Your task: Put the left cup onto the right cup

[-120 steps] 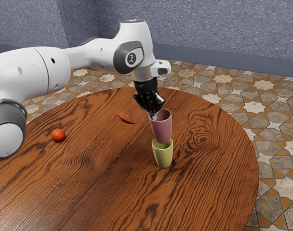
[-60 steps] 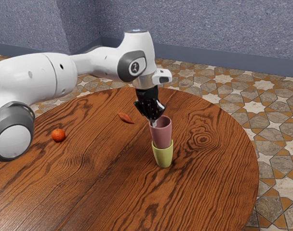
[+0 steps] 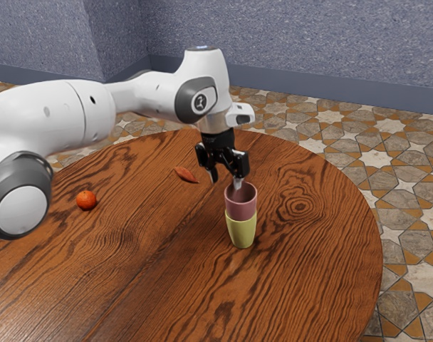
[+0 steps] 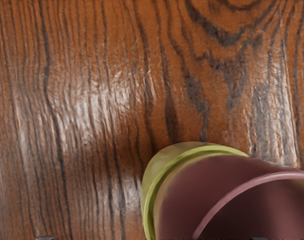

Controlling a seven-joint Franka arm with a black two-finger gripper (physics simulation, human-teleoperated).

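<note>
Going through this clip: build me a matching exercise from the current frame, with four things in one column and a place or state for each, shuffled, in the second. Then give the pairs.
Things
1. pink cup
2. green cup
3. gripper
4. small orange ball

Places or states
A. open, right above the stack
B. stands on the table with another cup inside it
C. lies alone toward the exterior view's left
D. nested upright in the other cup

Pairs: 1-D, 2-B, 3-A, 4-C
</note>
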